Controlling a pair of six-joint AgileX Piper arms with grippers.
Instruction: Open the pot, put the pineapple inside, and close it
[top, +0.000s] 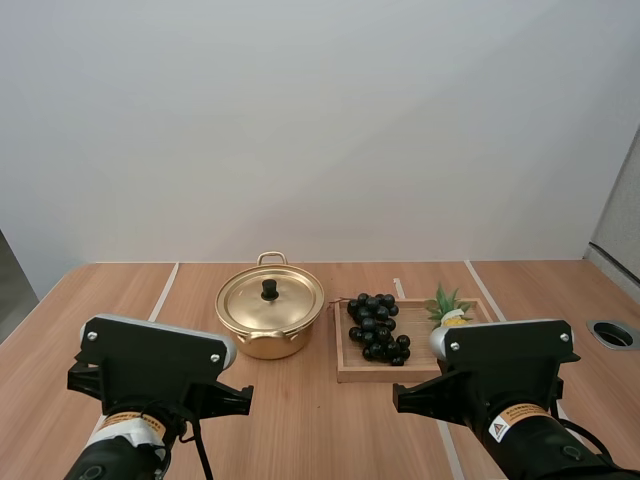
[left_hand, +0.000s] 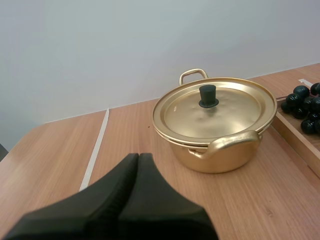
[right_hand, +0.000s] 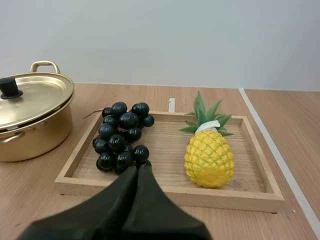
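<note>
A gold pot (top: 270, 320) stands at mid-table, its lid (left_hand: 215, 107) with a black knob (left_hand: 208, 96) seated on it. To its right a wooden tray (top: 345, 372) holds a bunch of black grapes (right_hand: 120, 137) and a small yellow pineapple (right_hand: 209, 155) with green leaves. My left gripper (left_hand: 138, 159) is shut on nothing, hanging short of the pot on its near left. Just before the tray's near rim (right_hand: 170, 190), my right gripper (right_hand: 138, 171) is shut too, its tips close to the grapes. Both arms (top: 150, 365) (top: 505, 375) hang at the table's near side.
White tape lines (top: 163, 292) run across the wooden tabletop. A round grommet hole (top: 612, 334) sits near the table's right edge. Bare wood lies left of the pot and in front of the tray.
</note>
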